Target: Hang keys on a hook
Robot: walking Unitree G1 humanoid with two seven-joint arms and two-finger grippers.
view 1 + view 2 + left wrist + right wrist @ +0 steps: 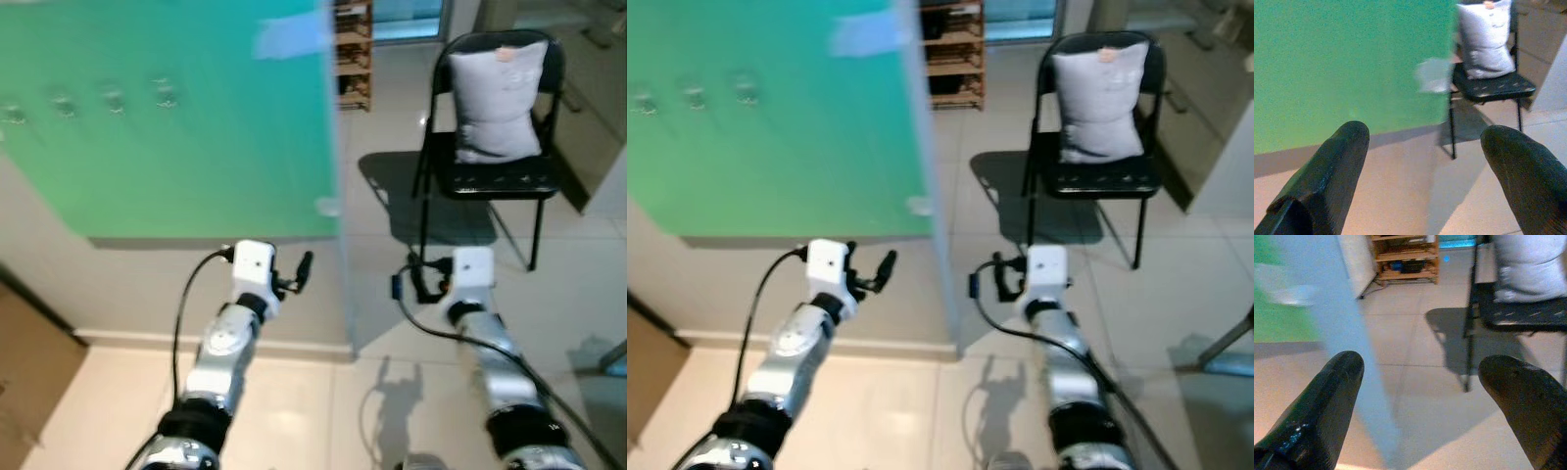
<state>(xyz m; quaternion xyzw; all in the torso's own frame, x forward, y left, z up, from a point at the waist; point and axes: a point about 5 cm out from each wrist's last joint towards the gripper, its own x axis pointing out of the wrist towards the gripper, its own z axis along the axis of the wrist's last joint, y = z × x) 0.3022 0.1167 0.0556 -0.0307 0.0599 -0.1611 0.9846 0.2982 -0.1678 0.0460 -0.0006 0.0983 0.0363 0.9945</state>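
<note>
green wall panel [176,147] with a row of small hooks [113,99] at upper left, left gripper [1420,161] raised before it with jaws apart, right gripper [1420,401] beside it with jaws apart, black chair [509,181] with grey cushion [495,98] at right, keys not made out

Matt green wall panel [176,117], glossy tiled floor [578,294], cloth pillow [495,98]

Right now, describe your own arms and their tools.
Both arms are silver metal with black joint bands. Each wrist ends in a white box, and a black cable loops from it back along the arm. The left tool and right tool each have two long black rounded fingers.
</note>
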